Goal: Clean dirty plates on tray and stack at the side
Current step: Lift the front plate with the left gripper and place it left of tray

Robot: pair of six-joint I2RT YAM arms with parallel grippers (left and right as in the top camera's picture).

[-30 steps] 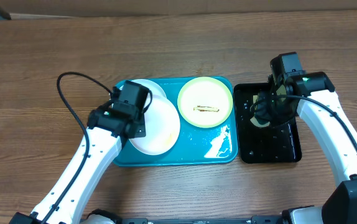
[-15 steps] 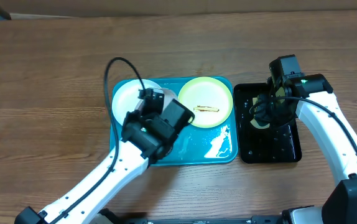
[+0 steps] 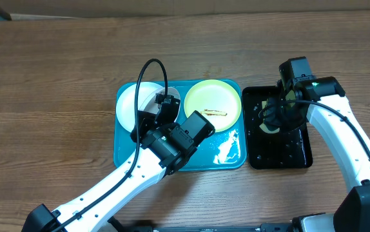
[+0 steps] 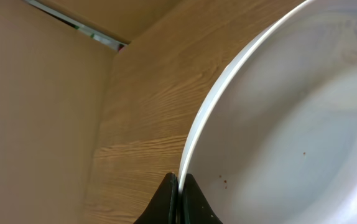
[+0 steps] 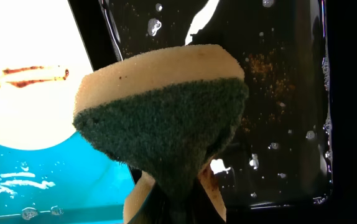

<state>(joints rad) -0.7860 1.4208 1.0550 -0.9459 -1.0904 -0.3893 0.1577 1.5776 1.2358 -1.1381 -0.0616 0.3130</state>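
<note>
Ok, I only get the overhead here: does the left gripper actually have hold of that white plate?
Observer: Yes. In the left wrist view the left gripper is shut on the white plate, at its rim.
Operator: And the right one?
Observer: Its wrist view shows the right gripper shut on a sponge, green scouring face toward the camera.
Operator: Is the black tray dry?
Observer: No, water drops and brown specks lie on the black tray.

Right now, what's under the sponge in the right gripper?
The black tray, wet with brown specks, lies below the sponge pinched in the right gripper. The patch directly beneath the sponge is hidden.
</note>
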